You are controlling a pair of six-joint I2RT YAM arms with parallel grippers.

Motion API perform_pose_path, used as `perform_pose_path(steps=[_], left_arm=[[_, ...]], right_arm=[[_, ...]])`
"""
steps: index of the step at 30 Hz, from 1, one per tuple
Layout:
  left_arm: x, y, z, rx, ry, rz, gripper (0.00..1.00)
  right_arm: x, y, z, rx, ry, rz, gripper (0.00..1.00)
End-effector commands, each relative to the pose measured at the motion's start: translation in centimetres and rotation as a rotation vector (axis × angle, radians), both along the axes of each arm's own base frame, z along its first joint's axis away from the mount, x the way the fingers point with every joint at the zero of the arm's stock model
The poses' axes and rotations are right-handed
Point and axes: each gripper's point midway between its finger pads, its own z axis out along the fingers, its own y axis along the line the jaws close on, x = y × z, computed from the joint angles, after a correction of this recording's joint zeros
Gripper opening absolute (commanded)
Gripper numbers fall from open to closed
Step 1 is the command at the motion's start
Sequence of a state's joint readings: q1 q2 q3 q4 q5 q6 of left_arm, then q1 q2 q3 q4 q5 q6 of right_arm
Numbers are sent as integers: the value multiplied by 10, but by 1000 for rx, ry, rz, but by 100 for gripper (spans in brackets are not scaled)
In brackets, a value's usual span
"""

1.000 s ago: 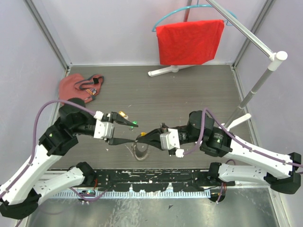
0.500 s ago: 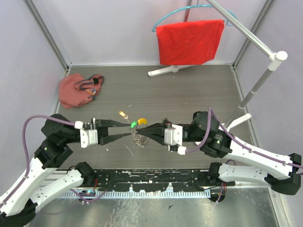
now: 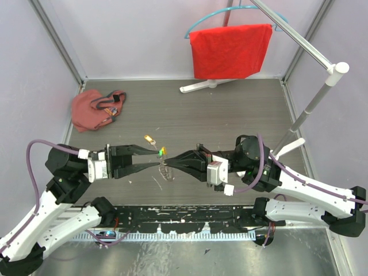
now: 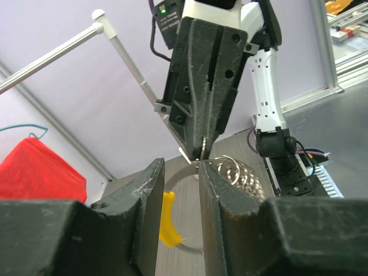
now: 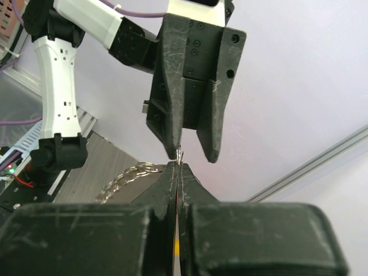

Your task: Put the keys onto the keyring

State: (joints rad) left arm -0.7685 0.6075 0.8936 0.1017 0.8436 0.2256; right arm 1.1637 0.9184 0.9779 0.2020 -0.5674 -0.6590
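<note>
My right gripper is shut on the thin wire of the keyring and holds it above the table; the silvery coiled part hangs below. My left gripper is open, tip to tip with the right one. In the left wrist view the left gripper has the keyring's orange segment showing in its gap, beside the coil and the right gripper. The green key shows by the left gripper's upper fingertip. The brass key lies on the table. In the right wrist view the right gripper pinches the wire under the left gripper.
A red cloth pouch with cords lies at the back left. A red cloth on a hanger hangs at the back from a white stand, whose foot rests on the table. Side walls enclose the table.
My right gripper lifted the keyring off the table. My left gripper rose and levelled until its open fingers met the right gripper's tip. Both keys stayed where they were.
</note>
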Motion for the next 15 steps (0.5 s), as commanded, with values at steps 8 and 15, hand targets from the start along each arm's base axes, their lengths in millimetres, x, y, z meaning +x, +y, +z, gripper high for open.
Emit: perform_pose_path(steps=[8, 15], left_arm=[[-9, 0, 9, -18, -35, -47, 36], [-10, -5, 11, -14, -40, -83, 31]], right_arm=[[-7, -10, 41, 131, -73, 11, 1], [-8, -9, 41, 125, -90, 19, 1]])
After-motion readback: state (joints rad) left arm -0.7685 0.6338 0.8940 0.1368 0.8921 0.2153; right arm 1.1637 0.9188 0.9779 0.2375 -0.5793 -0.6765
